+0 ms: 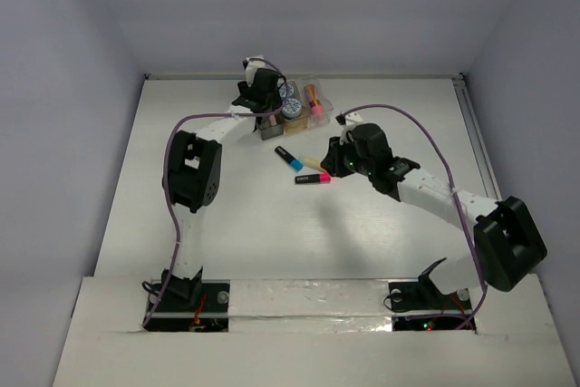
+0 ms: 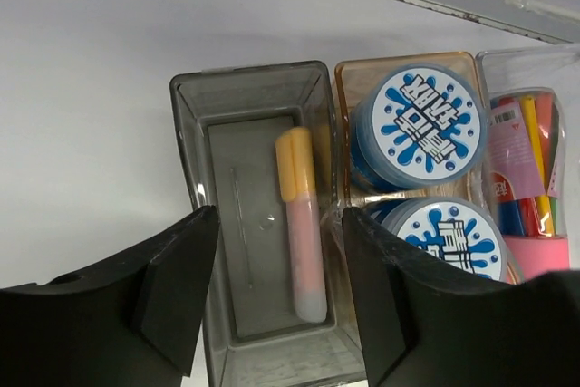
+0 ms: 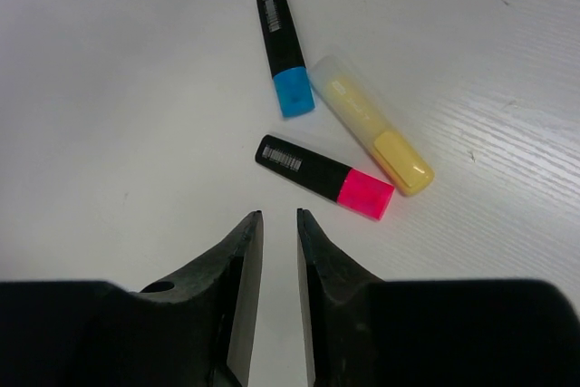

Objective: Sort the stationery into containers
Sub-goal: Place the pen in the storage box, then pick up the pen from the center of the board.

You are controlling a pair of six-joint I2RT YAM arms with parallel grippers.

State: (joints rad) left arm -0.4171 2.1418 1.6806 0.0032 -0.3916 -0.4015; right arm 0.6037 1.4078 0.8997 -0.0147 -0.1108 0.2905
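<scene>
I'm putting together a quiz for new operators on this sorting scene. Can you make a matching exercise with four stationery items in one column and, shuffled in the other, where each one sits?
Items
1. orange-capped highlighter
2. round tubs
3. pink stick
4. blue highlighter

Places
A. bare table
B. clear bin
C. dark grey bin
D. amber bin

Pairs: 1-C, 2-D, 3-B, 4-A
</scene>
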